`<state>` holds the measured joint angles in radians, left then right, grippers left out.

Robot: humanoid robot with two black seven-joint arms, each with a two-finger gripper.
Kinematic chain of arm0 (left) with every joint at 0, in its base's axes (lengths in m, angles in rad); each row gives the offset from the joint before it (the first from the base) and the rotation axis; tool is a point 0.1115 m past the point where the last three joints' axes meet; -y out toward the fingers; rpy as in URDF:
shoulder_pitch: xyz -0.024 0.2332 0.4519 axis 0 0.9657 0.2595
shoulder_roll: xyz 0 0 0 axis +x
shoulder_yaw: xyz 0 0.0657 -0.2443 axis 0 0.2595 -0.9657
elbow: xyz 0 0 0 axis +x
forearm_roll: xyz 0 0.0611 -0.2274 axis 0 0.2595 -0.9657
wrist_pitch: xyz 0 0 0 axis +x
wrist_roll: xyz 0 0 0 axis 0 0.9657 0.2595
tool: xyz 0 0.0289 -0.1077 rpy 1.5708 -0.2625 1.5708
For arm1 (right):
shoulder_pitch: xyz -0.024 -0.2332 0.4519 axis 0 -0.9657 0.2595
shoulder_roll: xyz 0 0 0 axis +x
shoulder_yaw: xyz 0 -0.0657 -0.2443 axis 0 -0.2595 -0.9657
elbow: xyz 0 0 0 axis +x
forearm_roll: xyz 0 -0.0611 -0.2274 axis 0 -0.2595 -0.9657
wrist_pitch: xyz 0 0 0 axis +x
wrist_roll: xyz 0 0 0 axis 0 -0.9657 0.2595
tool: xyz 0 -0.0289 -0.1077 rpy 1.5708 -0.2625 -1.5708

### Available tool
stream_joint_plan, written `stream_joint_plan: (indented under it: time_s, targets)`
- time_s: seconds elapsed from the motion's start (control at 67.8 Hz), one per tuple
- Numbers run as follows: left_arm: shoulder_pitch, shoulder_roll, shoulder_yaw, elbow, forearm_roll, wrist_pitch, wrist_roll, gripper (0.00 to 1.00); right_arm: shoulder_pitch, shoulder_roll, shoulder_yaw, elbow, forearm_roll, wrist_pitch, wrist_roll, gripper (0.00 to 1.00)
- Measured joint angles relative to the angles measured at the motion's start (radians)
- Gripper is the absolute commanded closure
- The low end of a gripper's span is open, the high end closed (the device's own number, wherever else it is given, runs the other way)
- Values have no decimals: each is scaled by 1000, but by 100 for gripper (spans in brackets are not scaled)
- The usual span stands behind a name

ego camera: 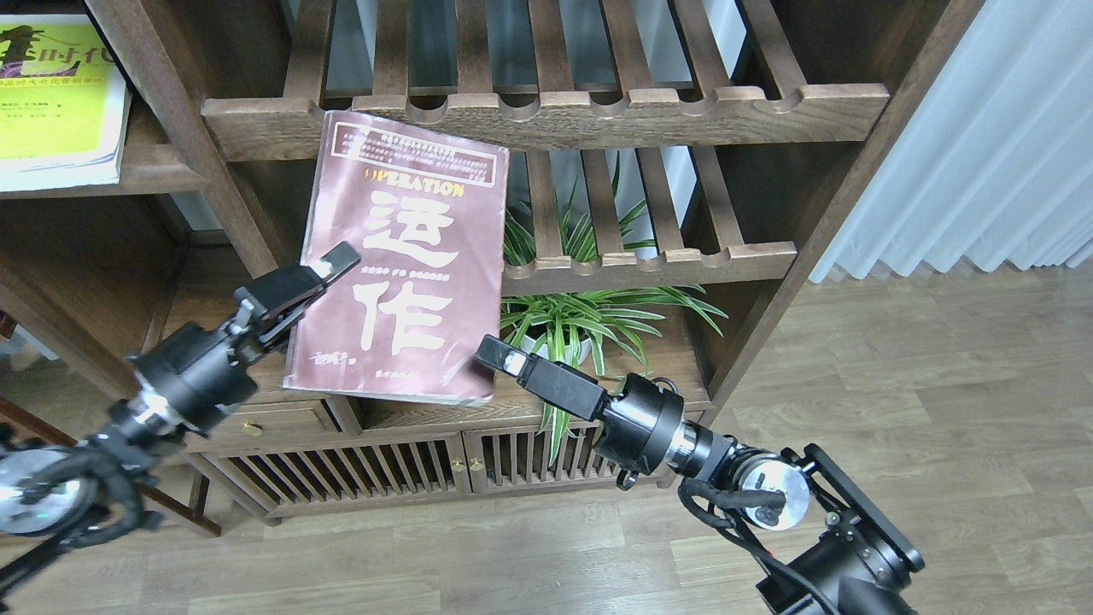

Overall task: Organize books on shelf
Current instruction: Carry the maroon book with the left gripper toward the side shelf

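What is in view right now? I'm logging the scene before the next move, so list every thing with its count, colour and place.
Thick maroon paperback with big white Chinese characters: one, tilted, held in front of the shelving, centre.
Yellow-green paperback with white border: one, lying on the flat dark-brown wooden board, upper left.
Slatted wooden racks with scalloped front rails: two, brown, upper centre and right.
Potted spider plant: one, green, under the lower rack.
Low cabinet with slatted doors: one, brown, bottom centre.
Curtain: white, right.
Wood plank floor: grey-brown, below.
Left gripper: black, fingers clamping the maroon book's left edge.
Right gripper: black, at the book's lower right corner; grip unclear.
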<state>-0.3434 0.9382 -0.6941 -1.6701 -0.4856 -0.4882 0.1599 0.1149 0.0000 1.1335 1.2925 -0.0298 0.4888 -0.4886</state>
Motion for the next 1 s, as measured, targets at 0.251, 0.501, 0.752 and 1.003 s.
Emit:
stream_joint_plan:
  time_s: [0.251,0.501,0.752,1.003]
  targets:
    - [6,251,-45,-54,23,0,48,100,0,0,-6,-21,3,0,0,0]
    - [5,464,-222,-70,26,0,70,100,0,0,-6,-49,4,0,0,0]
    - [1,623,-376,-60,24,-1,67,100,1,0,0,-53,4,0,0,0]
    - [-15,707,-403,-7,12,-1,67,100,4,0,5,-54,4,0,0,0]
